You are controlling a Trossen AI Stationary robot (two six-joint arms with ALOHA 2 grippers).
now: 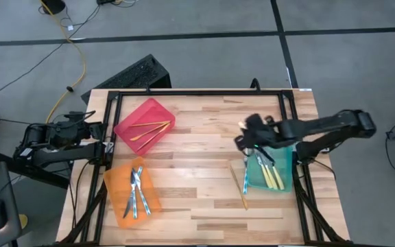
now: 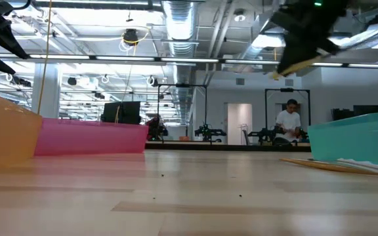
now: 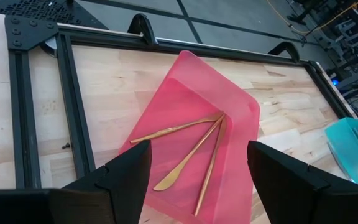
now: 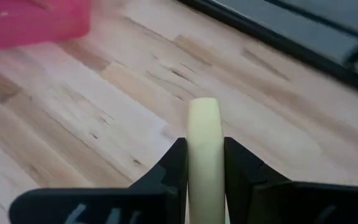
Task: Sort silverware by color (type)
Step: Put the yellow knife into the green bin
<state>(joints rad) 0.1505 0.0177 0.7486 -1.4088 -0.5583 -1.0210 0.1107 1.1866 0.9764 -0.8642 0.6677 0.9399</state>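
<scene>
Seen from overhead, a pale wooden worktop (image 1: 197, 165) carries three translucent bins. The red bin (image 1: 145, 125) sits toward ten o'clock and holds three all-gold cutlery pieces (image 1: 149, 129). The orange bin (image 1: 132, 191) lies toward eight o'clock with the silvery-blue pieces (image 1: 137, 192) inside. The teal bin (image 1: 274, 168) is toward four o'clock and holds yellow-handled pieces (image 1: 271, 175). One more slim gold-coloured piece (image 1: 238, 184) lies loose on the wood, just beside the teal bin on its inner side.

The overhead camera shows the right claw (image 1: 251, 137) over the worktop at the teal bin's far inner corner, but not what it carries. The right wrist camera settles that: the two dark fingers (image 4: 174, 165) are pressed against either side of a pale yellow handle (image 4: 204, 146), clamped on it, with bare wood beneath (only this handle end shows, so the kind of utensil cannot be told). The table-level camera adds height: the claw (image 2: 300, 49) hangs well above the worktop.

The left claw (image 1: 96, 143) waits at nine o'clock, at the worktop's edge. Its wrist camera shows the fingers (image 3: 126, 180) spread wide apart, gripping nothing, with the red bin (image 3: 185, 99) and its three gold pieces (image 3: 194, 146) ahead.
</scene>
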